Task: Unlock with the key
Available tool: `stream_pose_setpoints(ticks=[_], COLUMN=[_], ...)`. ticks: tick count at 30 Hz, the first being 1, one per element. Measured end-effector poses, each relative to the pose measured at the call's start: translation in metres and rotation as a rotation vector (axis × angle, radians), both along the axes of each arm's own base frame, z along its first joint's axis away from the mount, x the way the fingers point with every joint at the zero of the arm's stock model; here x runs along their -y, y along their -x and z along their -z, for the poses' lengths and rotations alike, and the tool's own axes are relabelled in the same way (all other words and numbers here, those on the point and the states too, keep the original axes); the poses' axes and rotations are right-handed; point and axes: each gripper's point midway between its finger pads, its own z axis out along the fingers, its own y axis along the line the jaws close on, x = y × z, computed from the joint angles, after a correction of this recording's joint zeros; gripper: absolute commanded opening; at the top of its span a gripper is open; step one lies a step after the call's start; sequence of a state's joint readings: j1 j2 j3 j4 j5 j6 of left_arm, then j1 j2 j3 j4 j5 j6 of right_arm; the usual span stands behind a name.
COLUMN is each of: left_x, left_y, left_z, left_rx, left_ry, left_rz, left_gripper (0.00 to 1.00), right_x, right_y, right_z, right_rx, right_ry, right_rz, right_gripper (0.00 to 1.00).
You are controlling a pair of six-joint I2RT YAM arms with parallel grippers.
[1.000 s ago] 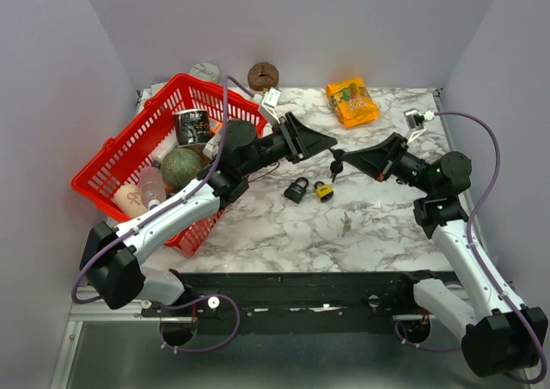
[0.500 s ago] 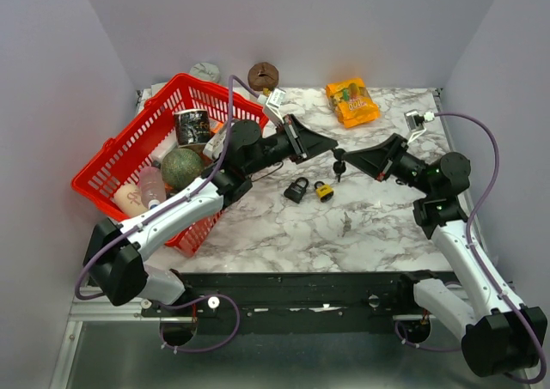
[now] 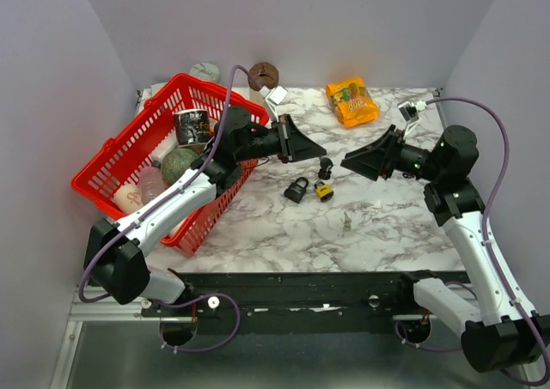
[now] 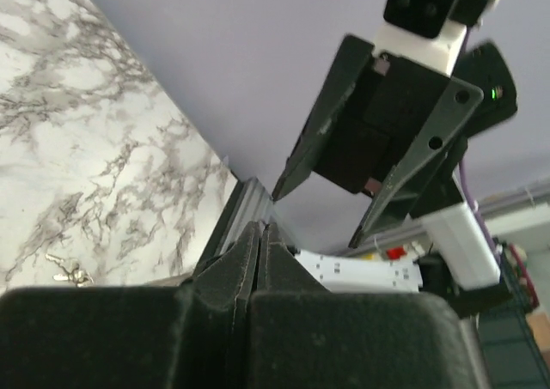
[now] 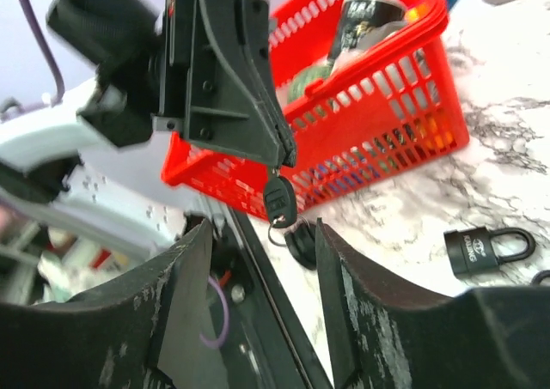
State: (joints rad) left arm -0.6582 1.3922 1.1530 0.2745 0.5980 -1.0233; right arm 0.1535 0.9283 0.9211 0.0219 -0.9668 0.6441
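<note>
Top view, handover: the black-headed key [image 3: 325,167] has passed from the right gripper [image 3: 345,161] to the left gripper [image 3: 311,154]. A second ago the right one pinched it while the left stood open beside it.
Top view, arms: the right gripper has opened. The key now hangs from the left tip above the white marble table [image 3: 387,226].
Top view, locks: the black padlock [image 3: 296,189] and the small yellow padlock [image 3: 323,191] lie side by side, near the key on the arm-base side, untouched.
Left wrist, hand: we see our fingers [image 4: 232,273] pressed together, and the key is hidden from here. Opposite, the right gripper [image 4: 316,219] stands spread and empty.
Right wrist, hand: our fingers [image 5: 185,320] are wide apart with nothing between them. Ahead, the left gripper [image 5: 279,161] clamps the key's blade, and a second key [image 5: 301,241] dangles below, in front of the red plastic basket [image 5: 378,123].
Meaning: we judge the regrasp done. The key must next reach a padlock's keyhole, and the loose lock may need steadying.
</note>
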Motion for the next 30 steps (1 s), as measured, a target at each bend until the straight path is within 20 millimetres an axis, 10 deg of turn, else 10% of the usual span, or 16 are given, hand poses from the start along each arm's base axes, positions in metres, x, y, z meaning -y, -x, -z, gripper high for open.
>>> stream_pose_setpoints(ticks=[10,26,30], left_x=[-0.005,-0.006,-0.006], left_y=[0.056,0.063,0.063], left_z=[-0.006,-0.001,-0.001], left_rx=[0.103,0.102,0.103], left_ry=[-0.052,-0.065,-0.065], left_rz=[0.341,0.383,0.383], left_gripper=[0.00,0.00,0.00], right_x=[-0.016,-0.043,-0.049], right_y=[0.029,0.055,0.059], right_z=[0.023,0.022,0.022], right_rx=[-0.064,-0.091,-0.093], right_ry=[0.112,0.097,0.095], right_rz=[-0.208,-0.348,-0.375], right_gripper=[0.51,0.36,0.18])
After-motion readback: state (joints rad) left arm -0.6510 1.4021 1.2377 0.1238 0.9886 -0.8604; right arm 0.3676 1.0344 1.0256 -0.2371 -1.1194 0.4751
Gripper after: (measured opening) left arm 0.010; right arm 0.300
